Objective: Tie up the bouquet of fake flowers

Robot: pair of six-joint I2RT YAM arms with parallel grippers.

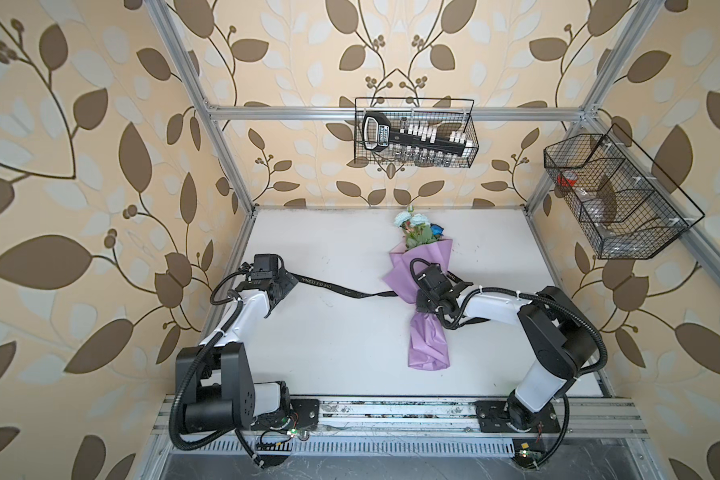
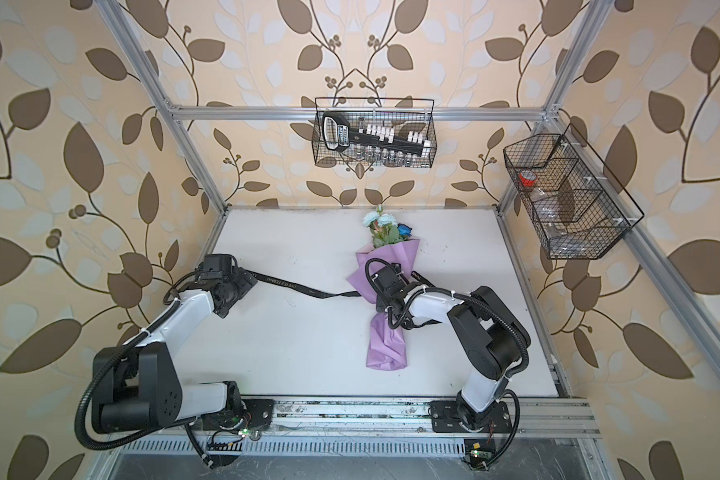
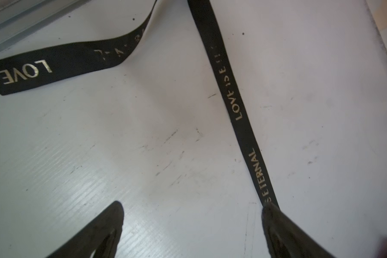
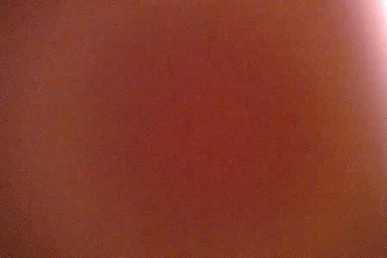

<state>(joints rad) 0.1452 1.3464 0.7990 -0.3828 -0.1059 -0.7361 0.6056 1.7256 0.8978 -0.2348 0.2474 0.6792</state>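
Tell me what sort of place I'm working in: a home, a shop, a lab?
Probably a staged robot test cell, not a real room: an aluminium frame holds leaf-patterned wallpaper panels and hanging wire baskets, and both arms bolt to a rail along the white table.

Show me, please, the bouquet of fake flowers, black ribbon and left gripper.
bouquet of fake flowers (image 1: 429, 345): in a top view, lower lilac wrapping.
black ribbon (image 3: 238, 107): left wrist view, lettered strand.
left gripper (image 3: 192, 206): left wrist view, midway between fingertips.
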